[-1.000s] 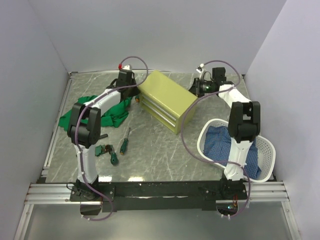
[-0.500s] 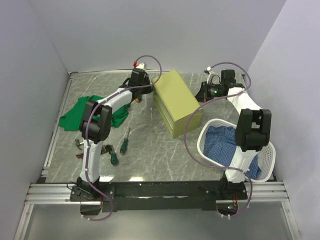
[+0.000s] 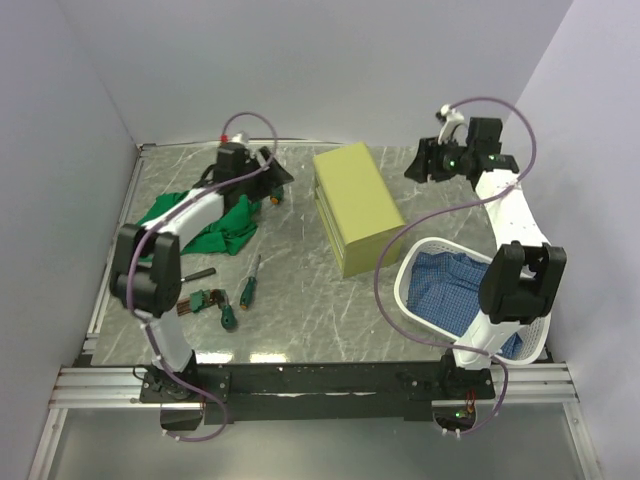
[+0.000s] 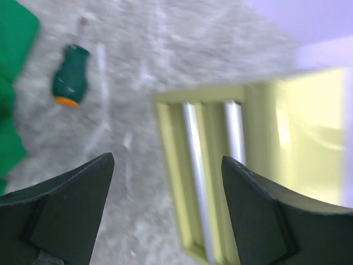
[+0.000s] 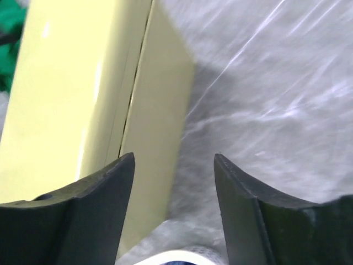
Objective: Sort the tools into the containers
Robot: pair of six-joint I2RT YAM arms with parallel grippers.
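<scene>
**Chest** (image 3: 358, 205): olive-yellow, boxy, with smooth painted faces and a dull sheen. It sits mid-table. A second ago it lay diagonal; it has since been swung so its long axis runs nearly front-to-back. The drawer fronts (image 4: 209, 165) face left, each with a pale strip along it, and they look shut.

**Left gripper** (image 4: 166, 165): was clenched and is now released. The jaws are wide and empty, backed off just left of the chest's far corner.

**Right gripper** (image 5: 172, 160): has likewise let go. It is empty and hangs off the chest's far right side with a clear gap.

**Reading:** chest placement appears finished. No tool is stowed yet, so a drawer probably has to be opened next.

**Tools**, all left of the chest:
- The stubby screwdriver (image 4: 70, 83), with a green moulded handle and an orange cap, lies nearest.
- One slim screwdriver lies further off, near-left.
- The hex-key set (image 3: 205, 300) lies beside it.
- A dark bar (image 3: 197, 272) is probably the hammer handle. No head is visible, so this is unconfirmed.

**Other:**
- A crumpled green cloth (image 3: 200, 222) lies left of the chest.
- A white lattice basket (image 3: 535, 300) holding blue checked fabric sits near-right of it.
- The table (image 3: 330, 300) is grey and marbled.
</scene>
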